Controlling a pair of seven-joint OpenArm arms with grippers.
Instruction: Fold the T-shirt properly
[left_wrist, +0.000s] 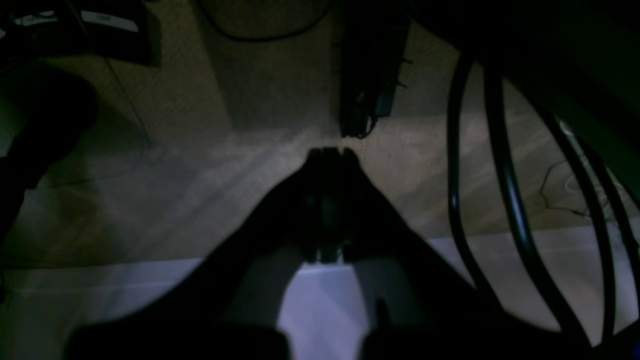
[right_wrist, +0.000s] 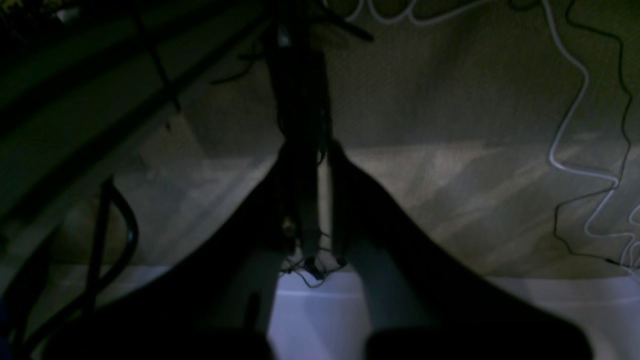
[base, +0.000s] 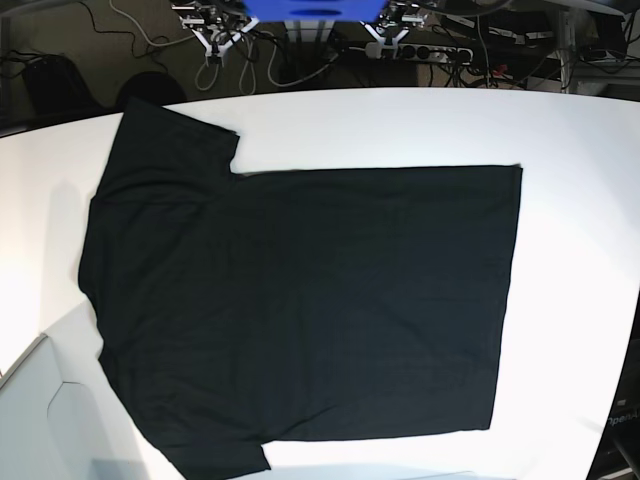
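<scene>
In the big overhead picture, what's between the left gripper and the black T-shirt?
In the base view, a dark area with cables and then a bare strip of the white table lie between the left gripper's arm and the T-shirt.

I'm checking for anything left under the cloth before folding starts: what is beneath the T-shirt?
The white table shows around the T-shirt. Whatever lies directly beneath is covered, so I can't tell.

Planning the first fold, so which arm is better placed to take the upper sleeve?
Probably the right: its claw hangs on the same side as that sleeve; the left claw is farther across.
</scene>
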